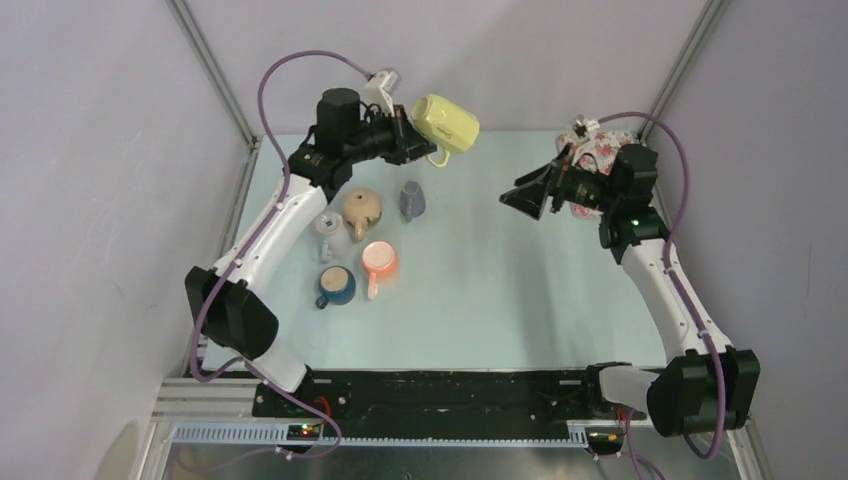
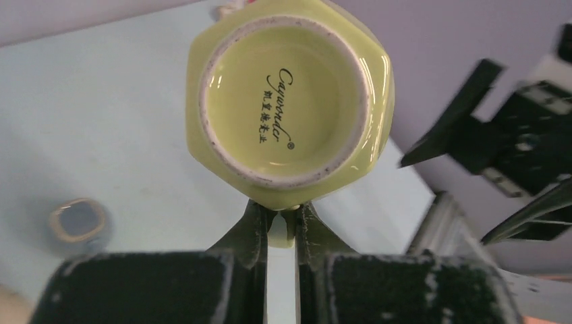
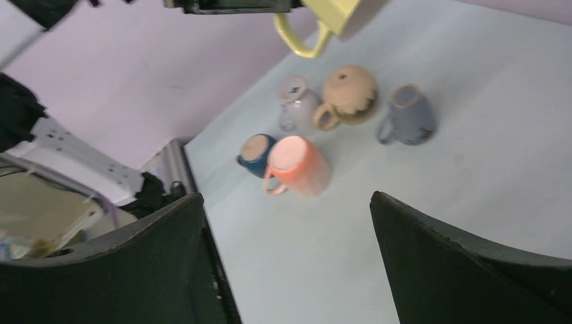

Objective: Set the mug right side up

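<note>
A yellow mug (image 1: pixel 447 122) hangs in the air over the back of the table, tilted on its side. My left gripper (image 1: pixel 432 152) is shut on its handle. In the left wrist view the mug's (image 2: pixel 290 94) base faces the camera, and the handle is pinched at the left gripper (image 2: pixel 283 226). The mug's handle and lower body (image 3: pixel 300 37) also show at the top of the right wrist view. My right gripper (image 1: pixel 520 200) is open and empty above the table's right side, pointing left; it also shows in its own wrist view (image 3: pixel 284 197).
Several mugs stand on the pale table (image 1: pixel 500 300) at the left: grey-blue mug (image 1: pixel 411 200), tan mug (image 1: pixel 362 210), white mug (image 1: pixel 331 232), orange mug (image 1: pixel 379 262), dark blue mug (image 1: pixel 336 286). A floral object (image 1: pixel 600 150) sits behind the right arm.
</note>
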{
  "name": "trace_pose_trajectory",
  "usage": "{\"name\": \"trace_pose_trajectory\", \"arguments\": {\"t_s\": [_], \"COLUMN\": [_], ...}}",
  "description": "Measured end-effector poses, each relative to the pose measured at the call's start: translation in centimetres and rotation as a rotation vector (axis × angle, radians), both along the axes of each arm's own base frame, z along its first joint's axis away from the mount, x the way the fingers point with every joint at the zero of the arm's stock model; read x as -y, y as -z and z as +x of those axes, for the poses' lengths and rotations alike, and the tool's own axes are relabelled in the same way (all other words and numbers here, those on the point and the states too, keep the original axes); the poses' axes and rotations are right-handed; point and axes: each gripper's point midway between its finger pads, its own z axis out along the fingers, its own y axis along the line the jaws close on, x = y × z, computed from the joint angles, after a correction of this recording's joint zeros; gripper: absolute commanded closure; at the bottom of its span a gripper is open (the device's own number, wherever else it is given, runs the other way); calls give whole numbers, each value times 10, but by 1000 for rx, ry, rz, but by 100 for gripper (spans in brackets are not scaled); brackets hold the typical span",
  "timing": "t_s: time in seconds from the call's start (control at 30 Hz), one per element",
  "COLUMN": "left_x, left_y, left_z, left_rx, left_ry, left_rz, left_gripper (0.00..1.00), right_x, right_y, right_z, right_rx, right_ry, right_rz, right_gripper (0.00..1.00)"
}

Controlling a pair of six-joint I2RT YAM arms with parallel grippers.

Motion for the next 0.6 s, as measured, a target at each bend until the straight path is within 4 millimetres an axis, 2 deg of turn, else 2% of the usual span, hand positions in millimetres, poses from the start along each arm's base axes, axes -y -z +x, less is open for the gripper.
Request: {"name": "trace_pose_trajectory", "arguments": {"t_s": [0.03,0.1,0.2,0.33,0.4,0.5,0.6], "left_x": [1,9,22,33,35,36,36], "left_y": [-4,0,26,64,71,60,33], "left_z": [-2,-7,-16,-24,-28,-31,-35], "left_rx": [-11,-62,-187,-362,-404,-400,-339], "left_ry": [11,49,105,133,139,161,209], "left_rz": [-57,-164,-282,-405,-474,-597,-693], "left_gripper": [100,100,100,100,100,100,100], "right_x": [-11,-32,-56,-70,-71,-71,-69], "right_y": [-2,-3,-2,0,3,9,13], "right_z": [-2,-4,-7,-3,-2,-2,-5], "right_rx": [-10,-37,-82,-137,-164,-194,-210], "right_ry": [-28,-84,-147,-176,-175,-164,-148], "right_rz": [19,51,98,186,221,255,272], "right_gripper": [1,1,2,4,4,3,3]}}
